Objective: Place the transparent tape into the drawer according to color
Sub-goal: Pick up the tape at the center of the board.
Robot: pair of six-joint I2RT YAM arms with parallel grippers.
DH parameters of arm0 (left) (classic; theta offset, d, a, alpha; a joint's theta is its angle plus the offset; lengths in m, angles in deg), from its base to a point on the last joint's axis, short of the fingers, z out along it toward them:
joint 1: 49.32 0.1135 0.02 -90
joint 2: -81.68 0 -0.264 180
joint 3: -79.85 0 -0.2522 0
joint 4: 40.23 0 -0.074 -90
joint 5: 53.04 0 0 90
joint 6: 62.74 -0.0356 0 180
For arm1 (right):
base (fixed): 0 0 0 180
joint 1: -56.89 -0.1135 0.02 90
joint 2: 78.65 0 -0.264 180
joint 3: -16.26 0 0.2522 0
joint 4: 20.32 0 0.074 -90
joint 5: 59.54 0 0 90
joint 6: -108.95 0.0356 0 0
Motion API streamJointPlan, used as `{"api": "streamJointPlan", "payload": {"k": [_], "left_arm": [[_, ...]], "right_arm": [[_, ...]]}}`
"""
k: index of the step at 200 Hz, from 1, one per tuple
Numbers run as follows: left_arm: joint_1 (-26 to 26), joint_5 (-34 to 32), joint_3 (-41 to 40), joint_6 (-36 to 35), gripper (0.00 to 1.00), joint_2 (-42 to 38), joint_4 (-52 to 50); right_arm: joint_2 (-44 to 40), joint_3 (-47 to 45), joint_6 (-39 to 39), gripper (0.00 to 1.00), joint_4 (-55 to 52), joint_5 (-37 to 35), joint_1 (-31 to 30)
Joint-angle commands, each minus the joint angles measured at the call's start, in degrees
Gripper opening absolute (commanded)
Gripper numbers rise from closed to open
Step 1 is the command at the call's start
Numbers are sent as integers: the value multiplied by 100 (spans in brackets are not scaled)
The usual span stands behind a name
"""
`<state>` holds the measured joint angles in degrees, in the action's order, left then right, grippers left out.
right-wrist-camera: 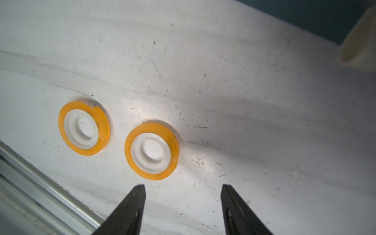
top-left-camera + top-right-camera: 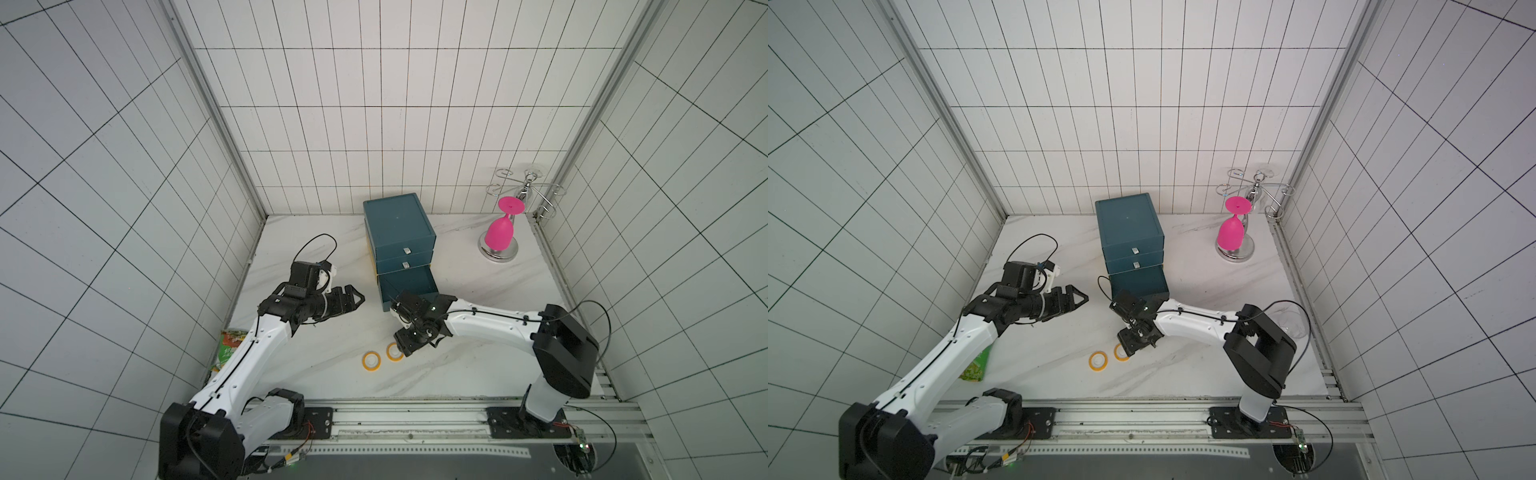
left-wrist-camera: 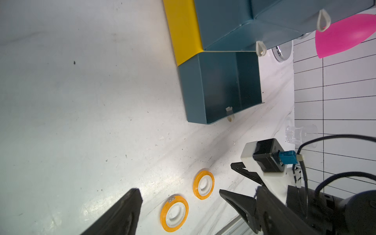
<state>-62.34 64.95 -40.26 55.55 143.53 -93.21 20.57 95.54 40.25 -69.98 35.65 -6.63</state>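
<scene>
Marble tabletop [image 2: 478, 365]: two orange tape rings [image 1: 101, 126], one cabinet [image 2: 395, 220], three drawers [image 2: 409, 286].

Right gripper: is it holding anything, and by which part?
Nothing. The right gripper is open, hovering just short of an orange tape ring; the left gripper is open and empty.

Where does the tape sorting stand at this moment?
Not done yet; no purple or red rings in sight, and the two upper drawers are shut, contents hidden. In hand: the right pincer, open, hovers by the nearer orange ring. Left: it and the second orange ring lie on the table; the open bottom drawer shows empty; left pincer open, idle.
</scene>
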Motion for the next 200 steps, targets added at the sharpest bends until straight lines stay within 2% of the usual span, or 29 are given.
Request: {"api": "streamJointPlan", "payload": {"k": [1,28,127,171,200], "left_arm": [[10,-10,-209,122,92,-178,121],[18,-48,-423,203,93,-358,130],[10,-346,-716,552,93,-593,73],[10,-388,-785,616,93,-654,90],[10,-391,-782,608,93,-621,90]], "right_arm": [[196,403,-196,63,-406,-242,-114],[415,622,-253,62,-542,-343,-200],[1078,1136,-362,48,-807,-402,-342],[1312,1203,-407,40,-905,-411,-349],[1465,1270,-401,31,-1038,-523,-353]]}}
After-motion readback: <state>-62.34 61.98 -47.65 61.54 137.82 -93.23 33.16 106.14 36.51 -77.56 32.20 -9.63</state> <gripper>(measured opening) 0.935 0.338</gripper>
